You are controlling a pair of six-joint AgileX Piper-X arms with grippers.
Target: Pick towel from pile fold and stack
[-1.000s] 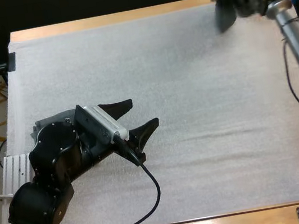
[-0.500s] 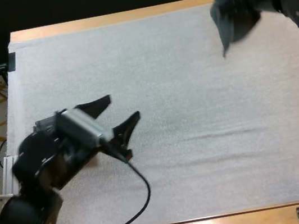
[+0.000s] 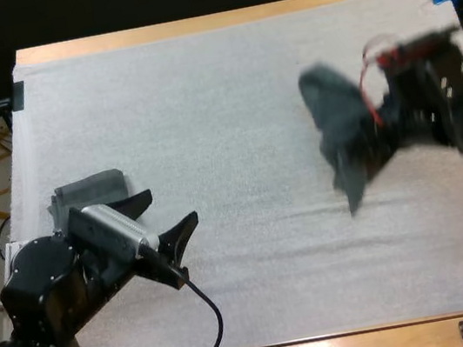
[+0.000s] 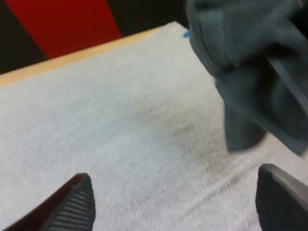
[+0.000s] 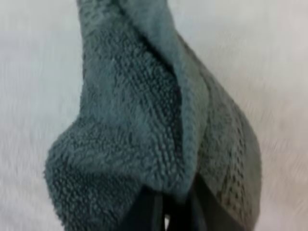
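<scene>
Left gripper point(image 3: 165, 212) hovers high over the near left part of the mat point(image 3: 226, 86). Its two black fingers are spread wide and hold nothing. In its own wrist view the ribbed pads point(image 4: 79, 204) stand far apart with bare mat between them. I judge it waits open like this so it can take a corner once cloth comes within reach.

Just beyond it, at the mat's left edge, lies the folded towel point(image 3: 89, 192). It is a flat, squarish, dark grey-green pad with layered edges, set aside there to leave the mat's middle free as a working area. The mat itself is white, foamy-looking and faintly ridged. On a soft matte surface like this, cloth should drag rather than slide.

Over the mat's right half hangs the loose towel point(image 3: 340, 134), apparently clear of the surface. The right wrist view shows thick terry with a nubbly looped pile point(image 5: 144, 110) and one rolled edge running down its length. Because it is pinched at a single point, it falls as a limp, tapering bunch rather than a sheet. It looks as if it is being carried toward the mat's middle to be laid out and opened.

At the mat's right side, the right gripper point(image 3: 383, 127) has its fingers clamped tight on the towel's gathered top, dark tips buried in the pile point(image 5: 166, 214).
</scene>
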